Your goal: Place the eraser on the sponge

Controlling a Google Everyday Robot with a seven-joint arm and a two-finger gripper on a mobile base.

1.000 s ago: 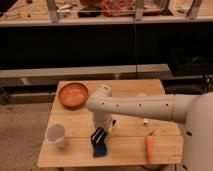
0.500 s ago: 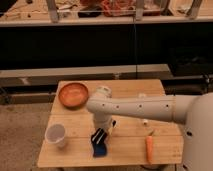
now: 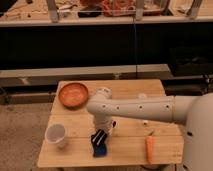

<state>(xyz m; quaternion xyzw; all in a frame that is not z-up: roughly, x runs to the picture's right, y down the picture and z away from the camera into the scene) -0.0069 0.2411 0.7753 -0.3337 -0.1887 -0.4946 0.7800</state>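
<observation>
Zero change — claw [image 3: 103,131] over eraser [image 3: 98,138], sponge [image 3: 102,150]

White, rounded robot arm [image 3: 135,107]
Smooth cream shell dotted with small dark holes; dark gripper [image 3: 103,131] low over the table [image 3: 125,150] front.

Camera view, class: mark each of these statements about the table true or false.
1. The gripper hangs over the sponge near the front edge of the table. True.
2. The carrot lies on the picture's left side of the sponge. False: it lies to its right, near the front right corner.
3. The white cup stands at the table's front left. True.
4. The eraser lies inside the orange bowl. False: it is at the sponge, right below the gripper.
</observation>
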